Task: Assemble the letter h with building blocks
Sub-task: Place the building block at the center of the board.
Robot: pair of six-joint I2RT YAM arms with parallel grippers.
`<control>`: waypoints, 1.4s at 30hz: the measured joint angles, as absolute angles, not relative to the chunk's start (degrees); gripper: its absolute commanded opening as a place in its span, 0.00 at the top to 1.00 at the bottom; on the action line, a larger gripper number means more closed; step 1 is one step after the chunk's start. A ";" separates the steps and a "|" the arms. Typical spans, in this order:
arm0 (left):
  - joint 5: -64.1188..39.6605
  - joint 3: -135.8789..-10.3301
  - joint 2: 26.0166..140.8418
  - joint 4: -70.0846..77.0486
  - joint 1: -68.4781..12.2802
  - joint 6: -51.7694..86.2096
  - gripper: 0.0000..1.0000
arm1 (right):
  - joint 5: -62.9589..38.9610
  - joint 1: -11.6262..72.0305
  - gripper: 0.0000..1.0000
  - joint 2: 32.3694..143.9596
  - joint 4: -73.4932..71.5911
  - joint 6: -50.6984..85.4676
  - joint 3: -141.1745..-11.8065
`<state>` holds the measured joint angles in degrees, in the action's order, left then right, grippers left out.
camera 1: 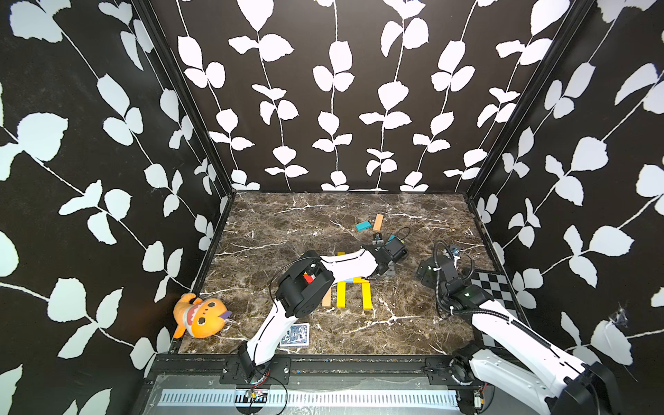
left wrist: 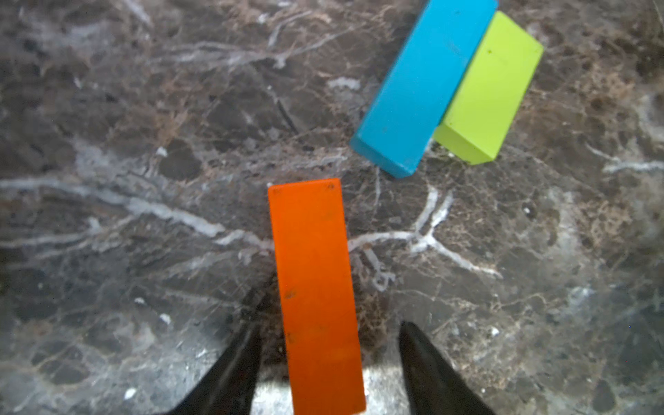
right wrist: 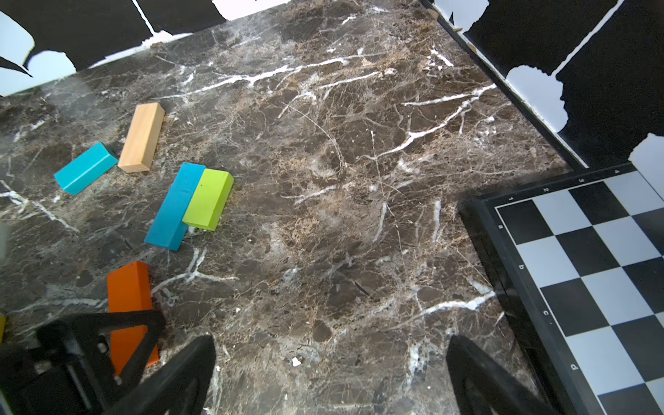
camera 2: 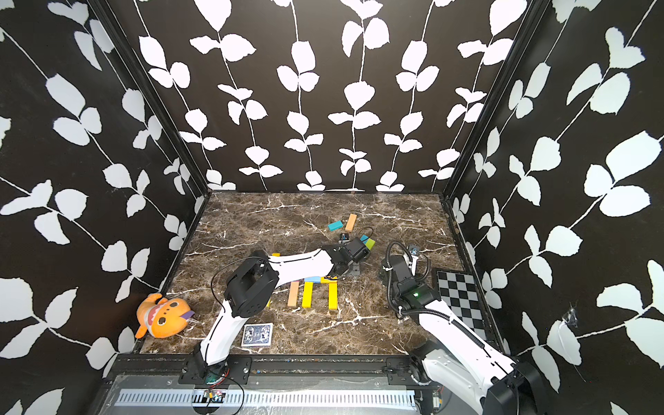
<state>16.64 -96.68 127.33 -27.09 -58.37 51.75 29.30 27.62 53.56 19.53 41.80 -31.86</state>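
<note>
find the orange block [left wrist: 314, 287] flat on the table [left wrist: 143, 179] near the blue block [left wrist: 420, 86], long axis running straight out between the spread, loose jaws of the left claw [left wrist: 330, 323]; count the right claw [right wrist: 330, 341] wide, empty, farther.

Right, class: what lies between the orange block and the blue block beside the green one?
Nothing: only bare marble table separates the orange block and the blue block, shown in both wrist views.

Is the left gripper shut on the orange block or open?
Open: the left gripper straddles the orange block, a clear gap beside one finger.
</note>
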 measured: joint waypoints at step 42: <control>8.19 -32.80 48.49 3.70 -53.91 19.64 0.01 | 13.98 30.87 0.16 90.17 15.70 31.66 -49.08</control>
